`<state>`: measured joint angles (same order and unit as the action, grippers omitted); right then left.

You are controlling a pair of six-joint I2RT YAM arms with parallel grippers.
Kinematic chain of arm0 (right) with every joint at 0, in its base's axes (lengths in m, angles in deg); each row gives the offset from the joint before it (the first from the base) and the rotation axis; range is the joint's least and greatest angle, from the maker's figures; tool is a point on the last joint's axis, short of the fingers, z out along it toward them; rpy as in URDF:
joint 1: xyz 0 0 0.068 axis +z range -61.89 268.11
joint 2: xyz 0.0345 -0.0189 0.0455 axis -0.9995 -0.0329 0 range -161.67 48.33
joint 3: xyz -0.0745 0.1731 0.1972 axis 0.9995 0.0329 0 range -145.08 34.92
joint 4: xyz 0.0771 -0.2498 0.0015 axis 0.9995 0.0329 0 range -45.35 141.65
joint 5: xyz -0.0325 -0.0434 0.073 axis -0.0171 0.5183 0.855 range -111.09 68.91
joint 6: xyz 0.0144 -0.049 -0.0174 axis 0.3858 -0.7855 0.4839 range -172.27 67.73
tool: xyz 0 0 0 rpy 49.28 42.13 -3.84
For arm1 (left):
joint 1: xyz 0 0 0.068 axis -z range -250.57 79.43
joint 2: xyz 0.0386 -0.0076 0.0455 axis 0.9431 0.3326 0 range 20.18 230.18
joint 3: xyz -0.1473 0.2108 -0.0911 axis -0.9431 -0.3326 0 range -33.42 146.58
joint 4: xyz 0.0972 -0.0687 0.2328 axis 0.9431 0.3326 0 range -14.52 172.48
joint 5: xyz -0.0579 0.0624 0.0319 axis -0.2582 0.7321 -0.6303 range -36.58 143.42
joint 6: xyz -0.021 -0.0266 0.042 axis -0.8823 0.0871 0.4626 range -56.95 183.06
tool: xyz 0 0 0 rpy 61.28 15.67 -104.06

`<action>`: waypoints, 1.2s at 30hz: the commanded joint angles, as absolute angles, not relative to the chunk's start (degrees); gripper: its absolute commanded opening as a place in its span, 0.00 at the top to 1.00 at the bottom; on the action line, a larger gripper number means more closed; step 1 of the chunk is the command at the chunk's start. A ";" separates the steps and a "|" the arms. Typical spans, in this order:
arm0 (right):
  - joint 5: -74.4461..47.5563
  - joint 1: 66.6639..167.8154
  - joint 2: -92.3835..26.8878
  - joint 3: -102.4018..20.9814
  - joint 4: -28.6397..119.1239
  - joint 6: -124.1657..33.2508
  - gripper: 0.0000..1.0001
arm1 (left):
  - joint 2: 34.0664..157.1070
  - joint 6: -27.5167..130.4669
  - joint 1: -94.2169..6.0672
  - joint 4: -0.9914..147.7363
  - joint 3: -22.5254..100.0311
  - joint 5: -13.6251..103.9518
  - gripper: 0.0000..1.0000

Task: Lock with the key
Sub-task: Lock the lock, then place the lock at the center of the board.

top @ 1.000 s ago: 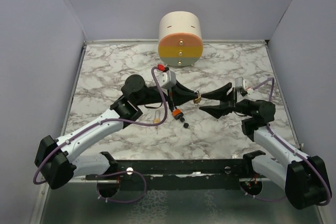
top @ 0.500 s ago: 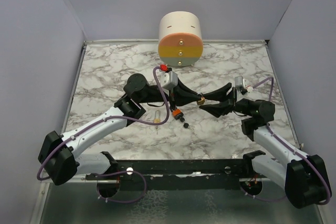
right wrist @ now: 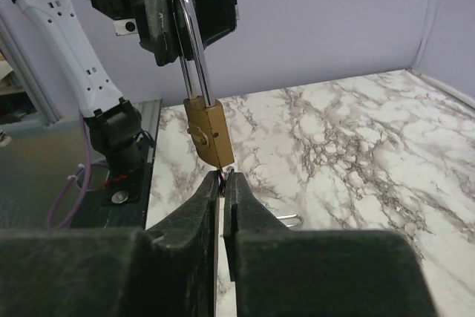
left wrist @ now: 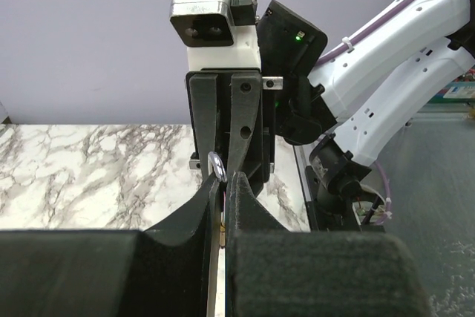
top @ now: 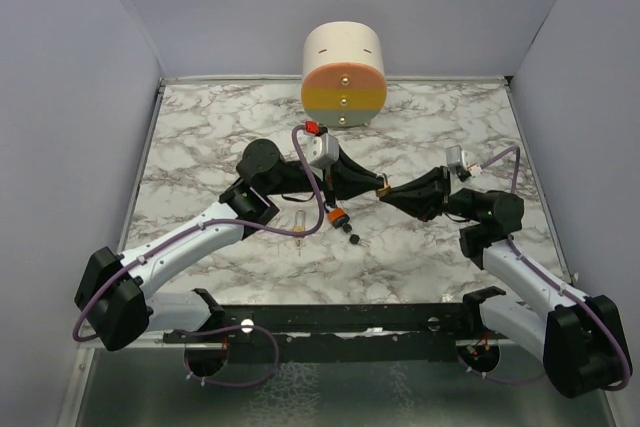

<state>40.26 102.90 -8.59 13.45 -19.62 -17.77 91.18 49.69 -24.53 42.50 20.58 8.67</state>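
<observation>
Key (top: 358,240) is the small metal piece at the brass padlock's bottom, between the right gripper's fingertips. A tiny black-headed thing lies flat on the marble table (top: 200,147), just on the near side of the orange padlock (top: 337,215) and a touch to its right. It sits out in the open in the overhead view, and neither claw is touching it. A second small black bit (top: 347,230) sits between it and the orange padlock, and tbh it's too small to say what it is. Left of the orange padlock there's a small yellowish piece (top: 300,226) with a thin metal end, also hard to make out.

All the action is just beyond the orange padlock and to its right. The left gripper (top: 377,187) reaches out over it and is pinched on the silver shackle (right wrist: 194,42) of a little brass padlock (right wrist: 208,133), which hangs below those fingers off the table. The right gripper (right wrist: 223,177) comes in from the other side. Its fingers are squeezed to a thin slit with the tips right under the brass body's bottom corner. Can't tell if they're actually pinching the key in the gap. So both claws are crowded around that brass lock, tip to tip.

Well past the orange padlock, against the back wall, stands a round cream drum (top: 343,75) with orange and yellow bands.
</observation>
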 commanded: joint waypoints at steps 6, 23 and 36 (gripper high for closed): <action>40.93 103.14 -7.88 11.72 -18.77 -18.45 0.98 | 91.98 49.01 -24.52 39.12 22.81 9.10 1.00; 39.64 103.40 -4.54 14.54 -10.32 -22.44 0.98 | 85.35 59.80 -24.52 29.46 19.89 23.35 1.00; -1.60 103.49 13.90 11.78 22.25 -35.96 0.98 | 88.54 55.67 -24.51 32.05 12.65 32.30 1.00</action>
<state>21.48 103.34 7.76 13.91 8.03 -30.60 86.35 57.97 -24.49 31.25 14.55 26.14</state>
